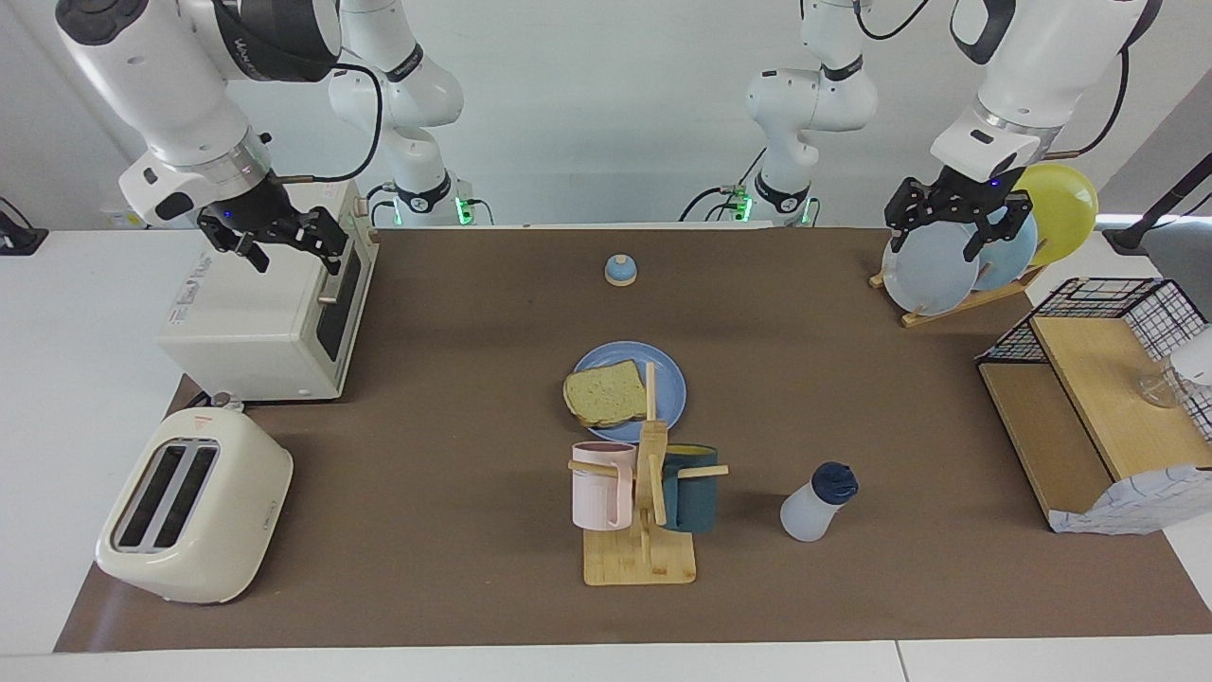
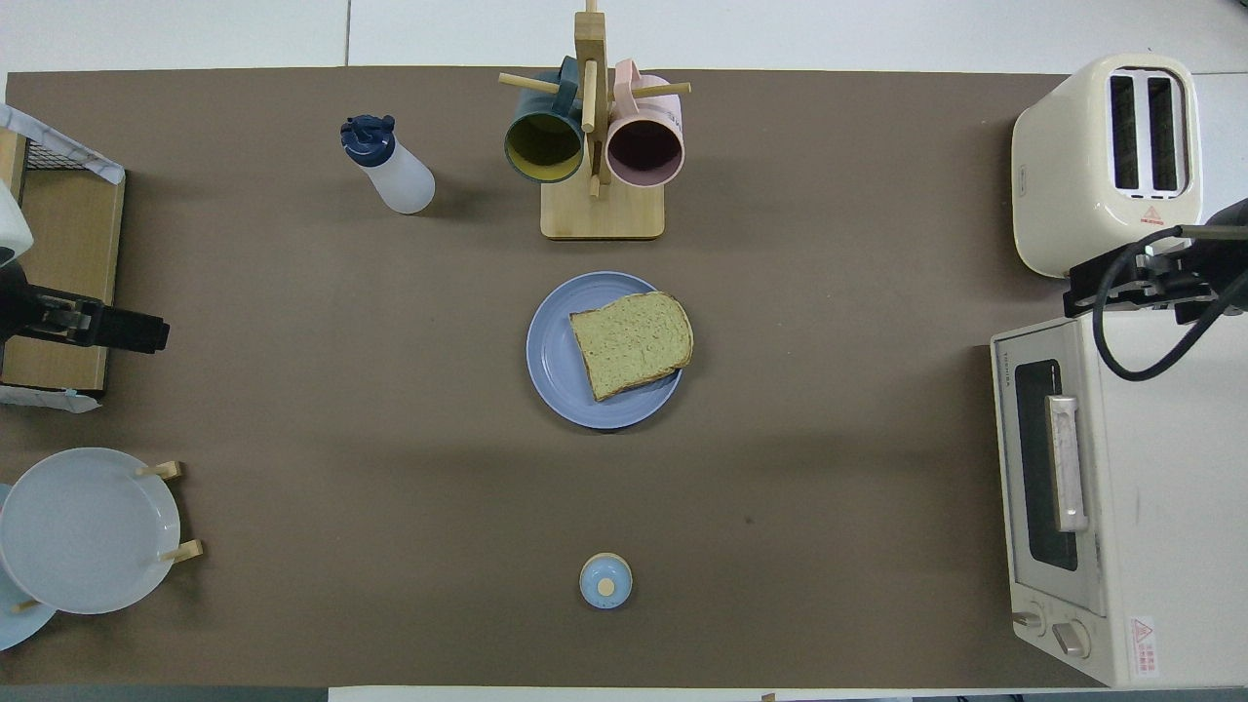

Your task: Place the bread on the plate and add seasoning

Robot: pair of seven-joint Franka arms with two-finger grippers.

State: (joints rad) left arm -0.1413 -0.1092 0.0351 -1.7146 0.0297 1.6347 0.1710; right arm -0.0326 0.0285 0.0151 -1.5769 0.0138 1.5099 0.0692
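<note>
bread [image 1: 606, 392]: lies flat on the plate, mid-frame in both views; one crust edge overhangs the rim toward the right arm's end of the table.
plate [image 1: 670, 379]: blue, flat on the brown mat [image 1: 454, 398], centre of frame in both views.
seasoning [image 1: 816, 503]: translucent bottle with navy cap, upright, lower centre-right in the facing view, upper left in the overhead view. Beside the mug rack, toward the left arm's end, farther from the robots than the plate, well apart from it.
mug rack [image 1: 647, 530]: wooden stand just farther from the robots than the plate, carrying a pink mug [image 1: 600, 483] and a dark teal mug [image 1: 691, 488].
left gripper [image 1: 958, 227]: upper right of the facing view, raised over the mat beside the wire shelf. Fingers spread, holding nothing. At the overhead view's left edge only a dark part shows.
right gripper [image 1: 289, 248]: upper left of the facing view, raised over the toaster oven [image 1: 275, 317]. Fingers apart, empty. Enters the overhead view at the right edge, above the oven.
bell [image 1: 620, 270]: small, blue-domed, nearer to the robots than the plate; top centre in the facing view, bottom centre overhead.
toaster [image 1: 194, 507]: cream, two slots, lower left in the facing view, farther from the robots than the oven.
wire shelf [image 1: 1098, 379]: right edge of the facing view.
</note>
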